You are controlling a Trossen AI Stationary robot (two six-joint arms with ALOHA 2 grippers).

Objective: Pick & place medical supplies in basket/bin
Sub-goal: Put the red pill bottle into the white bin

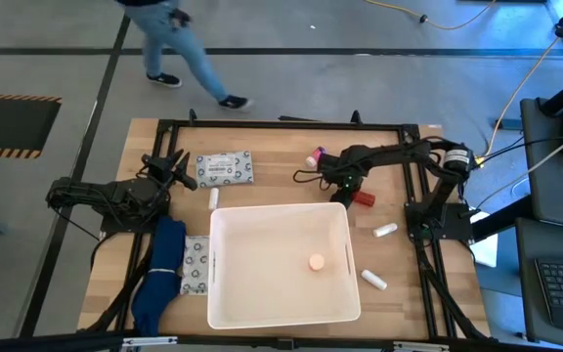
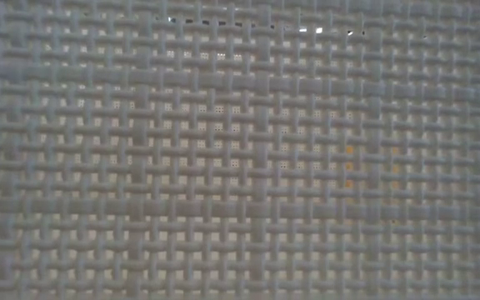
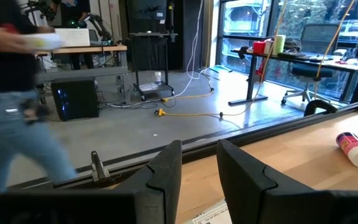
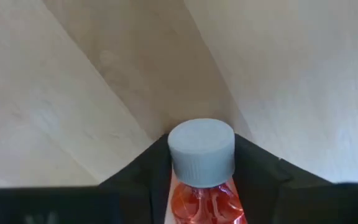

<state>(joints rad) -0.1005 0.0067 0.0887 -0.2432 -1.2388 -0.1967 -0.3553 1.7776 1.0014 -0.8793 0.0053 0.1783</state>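
The white bin [image 1: 231, 293] sits mid-table with an orange-capped vial [image 1: 316, 261] inside. My right gripper [image 1: 352, 188] reaches past the bin's far right corner and is shut on the tiny red bottle [image 1: 363, 198]; in the right wrist view the bottle [image 4: 201, 199] shows between the fingers. My left gripper [image 3: 197, 177] waits open at the table's left, next to a patterned packet [image 1: 225, 167]. A white-capped pink vial [image 1: 316, 156] lies on its side by the far edge, and shows as a vial [image 3: 353, 148] in the left wrist view. White tubes [image 1: 386, 231] [image 1: 374, 280] [image 1: 213, 198] lie around the bin. My right gripper pinches the red bottle between its two fingers, which lie on either side of the body just behind the cap [image 4: 201, 190]. The grey-white cap [image 4: 201, 151] sticks out sideways from between the fingers. The fingers slant down from above. Whether the bottle is lifted clear I cannot tell.
A blue cloth [image 1: 159, 274] and a second patterned packet [image 1: 195, 264] lie left of the bin. A black frame [image 1: 291, 125] runs round the table. A person [image 1: 179, 49] walks past beyond the far edge. A woven mesh [image 2: 240, 150] fills the low view.
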